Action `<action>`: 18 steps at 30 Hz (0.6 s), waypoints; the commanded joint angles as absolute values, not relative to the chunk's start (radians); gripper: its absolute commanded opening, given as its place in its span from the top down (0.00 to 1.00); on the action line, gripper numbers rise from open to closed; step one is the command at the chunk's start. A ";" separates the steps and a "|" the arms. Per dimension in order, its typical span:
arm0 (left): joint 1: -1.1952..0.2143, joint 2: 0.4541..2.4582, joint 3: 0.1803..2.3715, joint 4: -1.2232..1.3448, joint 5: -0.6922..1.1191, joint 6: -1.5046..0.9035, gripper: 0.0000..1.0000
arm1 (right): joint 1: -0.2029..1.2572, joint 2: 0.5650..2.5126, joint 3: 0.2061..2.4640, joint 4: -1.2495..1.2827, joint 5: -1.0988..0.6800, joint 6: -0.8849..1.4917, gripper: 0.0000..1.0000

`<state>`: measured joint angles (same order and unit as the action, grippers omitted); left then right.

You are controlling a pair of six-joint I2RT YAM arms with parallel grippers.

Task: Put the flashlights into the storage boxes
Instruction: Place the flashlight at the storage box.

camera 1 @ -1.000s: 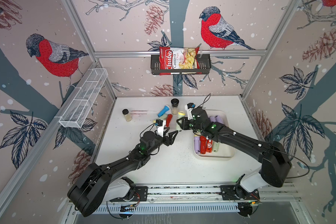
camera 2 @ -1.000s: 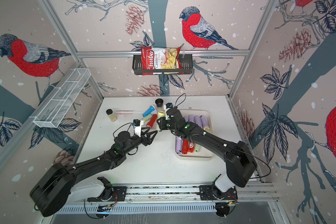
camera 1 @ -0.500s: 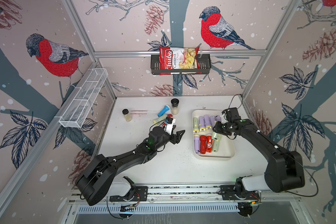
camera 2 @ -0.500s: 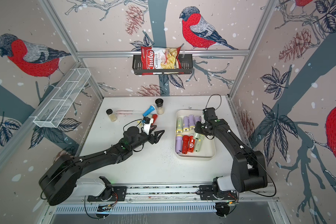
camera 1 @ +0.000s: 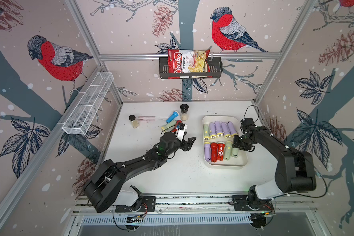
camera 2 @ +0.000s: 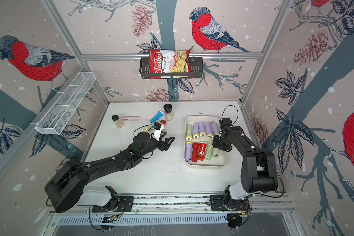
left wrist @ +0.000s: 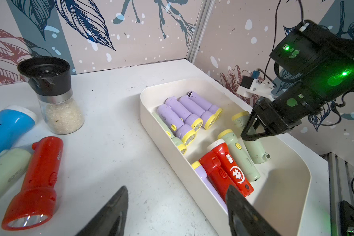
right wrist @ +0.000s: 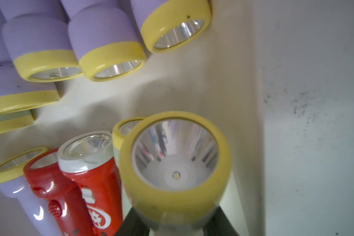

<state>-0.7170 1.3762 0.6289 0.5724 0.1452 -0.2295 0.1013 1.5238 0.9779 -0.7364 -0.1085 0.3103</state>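
Over the tray's (camera 1: 240, 161) right side, the right jaws grip a pale green flashlight (right wrist: 175, 163). The left jaws stand wide above the worktop (camera 1: 182, 177), beside three loose flashlights (left wrist: 37, 167).

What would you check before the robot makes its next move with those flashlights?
1. Grip: right gripper is shut on the held green flashlight: ok.
2. Placement: that flashlight is inside the tray walls: ok.
3. Touching the tray floor: cannot tell.
4. Spare arm: left gripper open, empty: ok.
5. All stored: not ok; blue flashlight, red flashlight and loose green flashlight lie on the table.
6. Free room in the tray: ok.
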 commanded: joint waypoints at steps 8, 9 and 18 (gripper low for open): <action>-0.718 1.388 0.641 0.584 0.134 -0.209 0.26 | 0.163 1.580 0.997 -0.741 -0.168 0.289 0.63; -0.718 1.388 0.641 0.586 0.135 -0.209 0.26 | 0.166 1.582 1.000 -0.741 -0.175 0.289 0.63; -0.718 1.385 0.637 0.581 0.127 -0.213 0.26 | 0.151 1.595 1.025 -0.797 -0.077 0.296 0.55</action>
